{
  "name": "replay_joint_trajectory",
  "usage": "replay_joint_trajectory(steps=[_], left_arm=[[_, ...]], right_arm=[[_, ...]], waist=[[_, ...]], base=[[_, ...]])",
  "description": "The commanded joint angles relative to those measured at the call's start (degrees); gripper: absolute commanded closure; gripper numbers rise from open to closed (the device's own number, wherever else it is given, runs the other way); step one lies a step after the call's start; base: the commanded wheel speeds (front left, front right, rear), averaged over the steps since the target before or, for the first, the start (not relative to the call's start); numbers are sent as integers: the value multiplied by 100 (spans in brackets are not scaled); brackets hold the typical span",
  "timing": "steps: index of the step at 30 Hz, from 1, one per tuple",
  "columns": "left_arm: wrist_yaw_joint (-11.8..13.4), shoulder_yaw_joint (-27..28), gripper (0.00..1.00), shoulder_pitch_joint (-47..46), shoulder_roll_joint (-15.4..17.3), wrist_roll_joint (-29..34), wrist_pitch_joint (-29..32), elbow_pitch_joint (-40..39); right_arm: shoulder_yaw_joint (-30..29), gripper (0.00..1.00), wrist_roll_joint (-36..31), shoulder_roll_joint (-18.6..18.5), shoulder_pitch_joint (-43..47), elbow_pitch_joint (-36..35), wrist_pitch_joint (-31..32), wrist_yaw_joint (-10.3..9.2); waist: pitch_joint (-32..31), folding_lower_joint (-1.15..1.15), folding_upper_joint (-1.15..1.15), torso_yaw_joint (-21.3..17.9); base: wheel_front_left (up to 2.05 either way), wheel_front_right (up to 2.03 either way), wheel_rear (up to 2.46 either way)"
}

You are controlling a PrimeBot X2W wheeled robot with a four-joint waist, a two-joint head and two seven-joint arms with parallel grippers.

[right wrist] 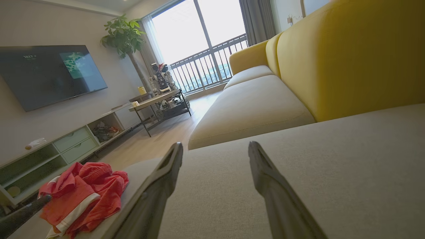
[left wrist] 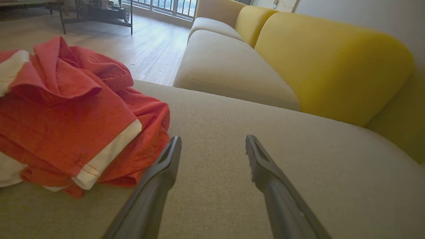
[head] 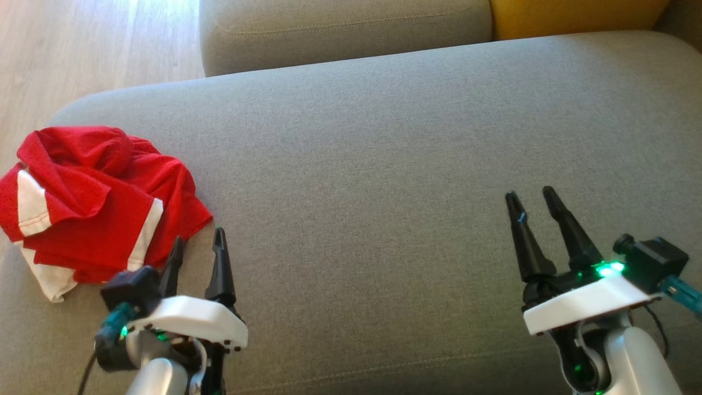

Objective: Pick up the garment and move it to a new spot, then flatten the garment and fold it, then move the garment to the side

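Partly, left tool [head: 198, 237] overlaps garment [head: 93, 203] hem; frame edge crops garment.

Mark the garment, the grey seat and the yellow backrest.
garment [head: 93, 197], head view, red middle fold.
grey seat [head: 411, 164], head view, bare middle.
yellow backrest [left wrist: 332, 66], left wrist view, front face.

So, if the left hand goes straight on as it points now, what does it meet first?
Likely only the grey cushion: the left hand points along it. The red garment lies just left of that line. Farther on is the yellow backrest; depth unclear.
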Motion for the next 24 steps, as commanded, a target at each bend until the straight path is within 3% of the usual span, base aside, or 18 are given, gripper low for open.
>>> replay_joint_trajectory(steps=[1,7,13,24], left_arm=[[78,58,0,-361,128,179,-77,-192],[501,-394,0,-483,314,575,-195,-86],[809,-661,0,-554,416,854,-295,-115],[1016,-818,0,-525,441,1199,-480,-261]], right_arm=[[65,0,-133,-40,-267,-230,-75,-1],[60,0,-527,-42,-279,-163,-194,-1],[-74,0,-507,-45,-266,-202,-296,-1],[-25,0,-904,-50,-276,-78,-483,-1]], waist=[[0,0,0,-6],[3,0,0,-28],[-1,0,0,-37],[-29,0,0,-43]], base=[[0,0,0],[0,0,0],[0,0,0],[0,0,0]])
